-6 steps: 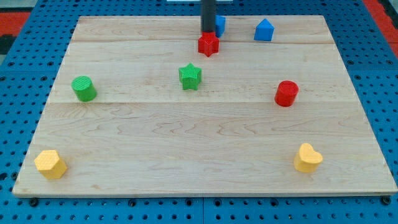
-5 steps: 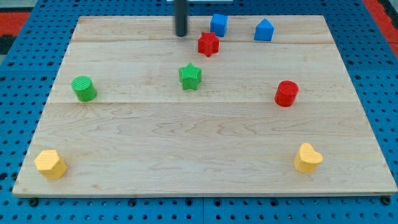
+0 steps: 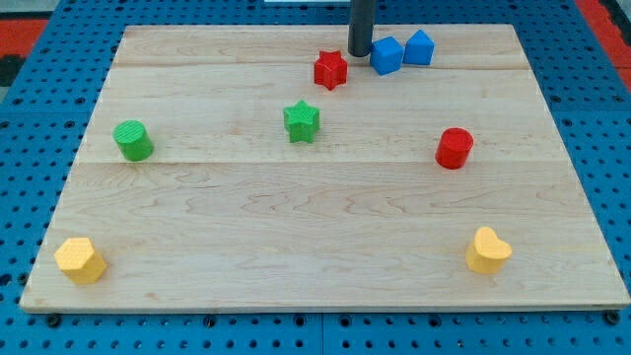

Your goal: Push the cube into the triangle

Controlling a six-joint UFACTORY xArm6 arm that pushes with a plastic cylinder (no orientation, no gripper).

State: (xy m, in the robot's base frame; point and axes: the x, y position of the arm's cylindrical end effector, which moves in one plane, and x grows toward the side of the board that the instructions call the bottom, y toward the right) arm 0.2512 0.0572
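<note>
The blue cube (image 3: 386, 55) sits near the view's top, touching or almost touching the blue triangle block (image 3: 419, 47) on its right. My tip (image 3: 360, 53) stands right against the cube's left side. The rod rises from there out of the top of the view. The red star (image 3: 331, 70) lies just to the left of and below the tip.
A green star (image 3: 302, 121) is near the board's middle, a green cylinder (image 3: 132, 140) at the left, a red cylinder (image 3: 455, 148) at the right. A yellow hexagon block (image 3: 79, 259) and a yellow heart block (image 3: 487, 250) sit at the bottom corners of the wooden board (image 3: 315, 227).
The tip swung from the left of the red star to the cube's left side. The blue cube slid to the right and slightly down, up to the blue triangle.
</note>
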